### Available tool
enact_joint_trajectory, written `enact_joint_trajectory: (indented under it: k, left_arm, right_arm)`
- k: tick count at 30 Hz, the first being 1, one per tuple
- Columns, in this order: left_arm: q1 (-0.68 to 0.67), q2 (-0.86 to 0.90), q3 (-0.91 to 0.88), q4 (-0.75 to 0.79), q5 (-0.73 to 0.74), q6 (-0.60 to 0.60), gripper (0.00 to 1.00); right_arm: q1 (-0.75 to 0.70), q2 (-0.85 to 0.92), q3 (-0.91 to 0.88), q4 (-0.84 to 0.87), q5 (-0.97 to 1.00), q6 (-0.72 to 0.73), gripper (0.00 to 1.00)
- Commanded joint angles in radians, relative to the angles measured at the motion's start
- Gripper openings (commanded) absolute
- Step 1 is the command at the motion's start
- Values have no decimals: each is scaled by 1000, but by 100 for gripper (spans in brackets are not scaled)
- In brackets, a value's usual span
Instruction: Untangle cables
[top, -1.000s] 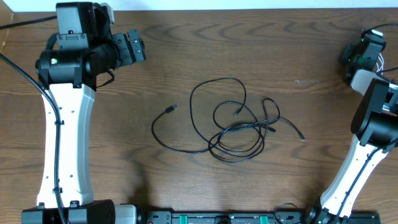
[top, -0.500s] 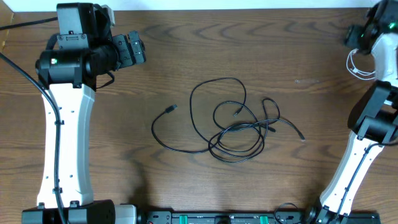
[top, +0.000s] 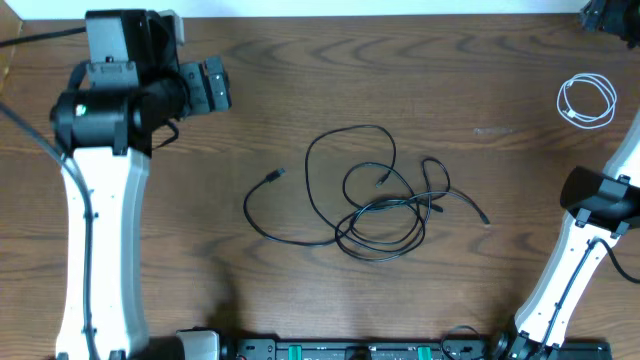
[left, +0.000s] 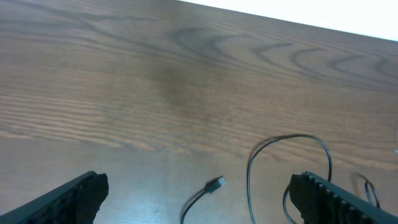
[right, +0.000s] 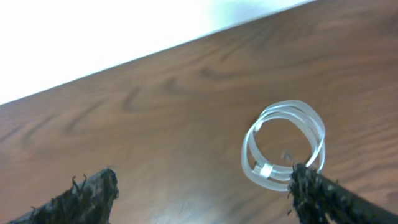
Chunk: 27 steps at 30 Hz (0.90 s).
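White cable (right: 265, 169) lies coiled, apart from tangled black cables (top: 385, 203); left end effector (left: 196, 186) and right end effector (right: 202, 177) spread.

The tangle of cables (top: 383, 206) lies mid-table (top: 480, 70), with one plug end (top: 277, 175) trailing out to its left. A coiled cable (top: 561, 100) lies well apart in the far right corner, below the right gripper (right: 202, 190). The left gripper (top: 225, 85) hangs behind the tangle, to its left.
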<state>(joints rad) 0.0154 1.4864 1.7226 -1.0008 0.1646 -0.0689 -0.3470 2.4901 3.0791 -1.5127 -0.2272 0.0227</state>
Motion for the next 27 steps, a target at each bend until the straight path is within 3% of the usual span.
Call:
enact_joint_trajectory:
  k: [1, 10, 16, 17, 27]
  left_arm:
    - [-35, -89, 0, -37, -61, 23, 98]
    - [-48, -136, 0, -158, -61, 20, 98]
    - [-111, -138, 0, -187, -61, 20, 98]
    - [-124, -136, 0, -183, -61, 19, 98]
    - [-153, -83, -18, -178, -32, -41, 98]
  right_arm:
    - [31, -93, 25, -33, -94, -43, 89]
    - [107, -314, 25, -68, -85, -43, 91]
    - [145, -392, 23, -186, -89, -35, 90]
    - [151, -392, 16, -186, -100, -27, 95]
    - [295, -403, -296, -186, -73, 8, 99]
